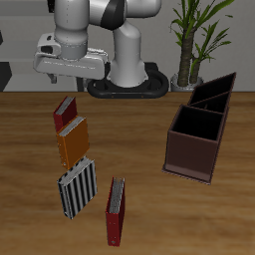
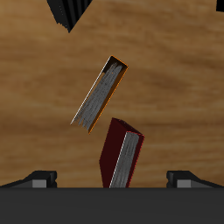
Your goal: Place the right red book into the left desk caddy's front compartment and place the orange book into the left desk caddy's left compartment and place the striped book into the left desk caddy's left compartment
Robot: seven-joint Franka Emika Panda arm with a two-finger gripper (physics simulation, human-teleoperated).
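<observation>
Right red book (image 1: 65,110) stands upright on the wooden table (image 1: 139,129), the farthest back of 4 books and the nearest to the robot's base. Its grey page edge shows in the wrist view (image 2: 122,156), where it stands between the 2 fingertips (image 2: 39,179), touched by neither. The gripper (image 1: 68,75) hangs above this book with its jaws spread wide and nothing between them; the wrist view (image 2: 112,179) shows the same wide gap.

Just in front of the red book stands the orange book (image 1: 75,141), upright and slightly turned; the wrist camera catches its pale page edge (image 2: 98,94). Whether the 2 books touch is hard to tell from outside, but the wrist view shows a thin strip of bare wood between them.

Next toward the table's front edge comes the striped book (image 1: 78,187), close to the orange one; only a corner of it (image 2: 70,10) reaches the wrist view. Beside it, nearest the front edge, rests a longer, darker red book (image 1: 116,211) with grey page edges.

Well apart from all 4 books stands a dark reddish-brown caddy box (image 1: 196,139), open-topped. Directly behind it, farther back, sits the left desk caddy (image 1: 214,92), near-black with thin reddish rims; no book is seen in it, and its compartments can be told apart. A potted plant (image 1: 199,30) stands behind the table.
</observation>
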